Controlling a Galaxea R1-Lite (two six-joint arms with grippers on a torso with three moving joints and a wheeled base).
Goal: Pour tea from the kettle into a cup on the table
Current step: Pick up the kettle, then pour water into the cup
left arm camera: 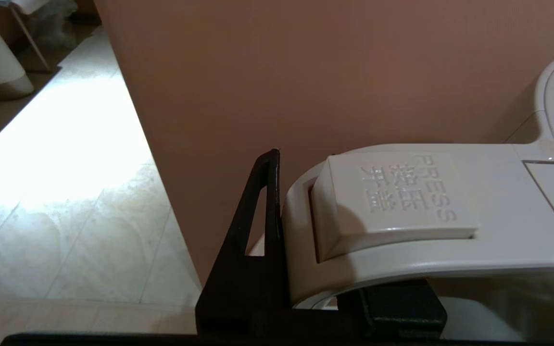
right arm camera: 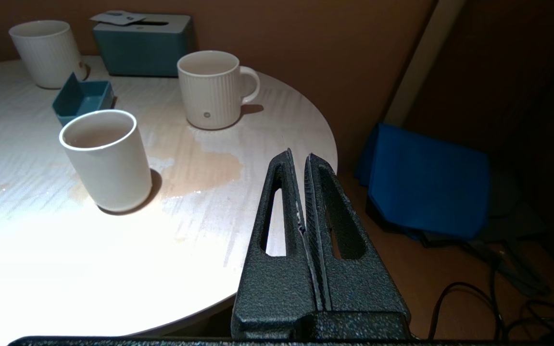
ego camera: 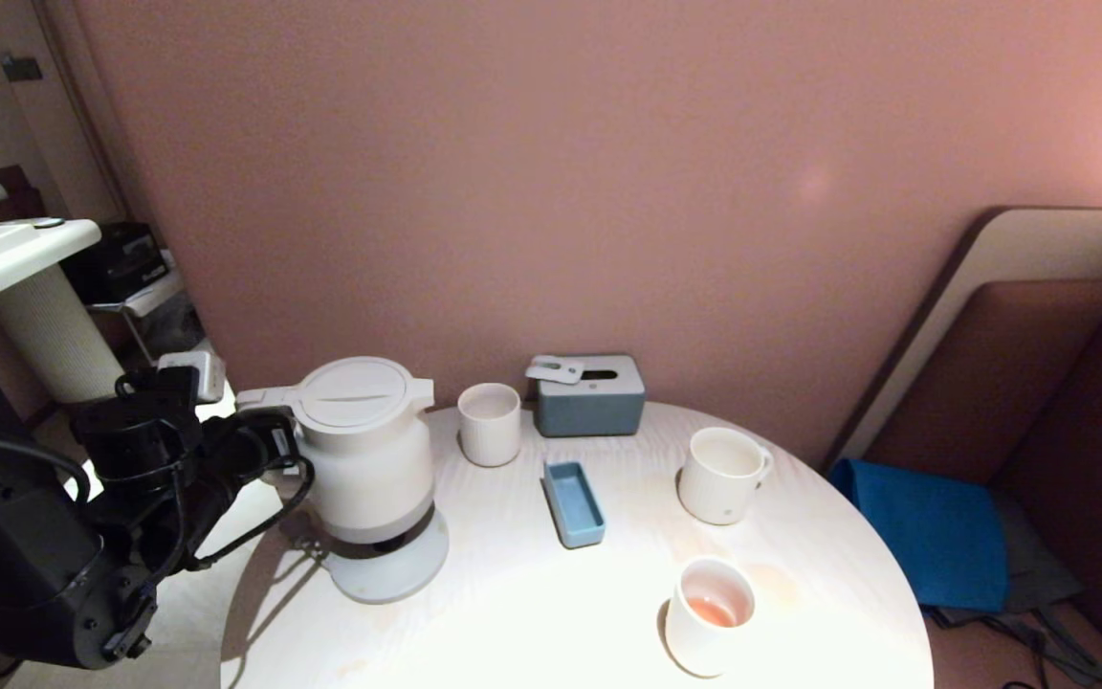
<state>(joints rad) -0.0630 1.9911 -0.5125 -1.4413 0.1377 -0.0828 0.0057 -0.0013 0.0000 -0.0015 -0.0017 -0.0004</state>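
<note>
We see our right pincer (right arm camera: 301, 192) pressed shut, hanging just past the edge of the round bench (right arm camera: 113, 269). On the bench stand the ribbed mug (right arm camera: 212, 91), a smooth cup (right arm camera: 106, 161), a ribbed tumbler (right arm camera: 46, 53), a blue tray (right arm camera: 82, 98) and a grey box (right arm camera: 144, 43). A pale orange puddle (right arm camera: 200, 173) lies between mug and cup.

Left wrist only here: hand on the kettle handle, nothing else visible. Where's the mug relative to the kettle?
Observer: The mug stands to the right of the kettle, past a blue tray, with its handle facing away from the kettle.
Operator: Anything in it?
Observer: It looks empty. The only tea showing is in a smooth cup nearer the robot.
Operator: Right hand?
Observer: The right hand is shut, parked beside the table's right edge.
</note>
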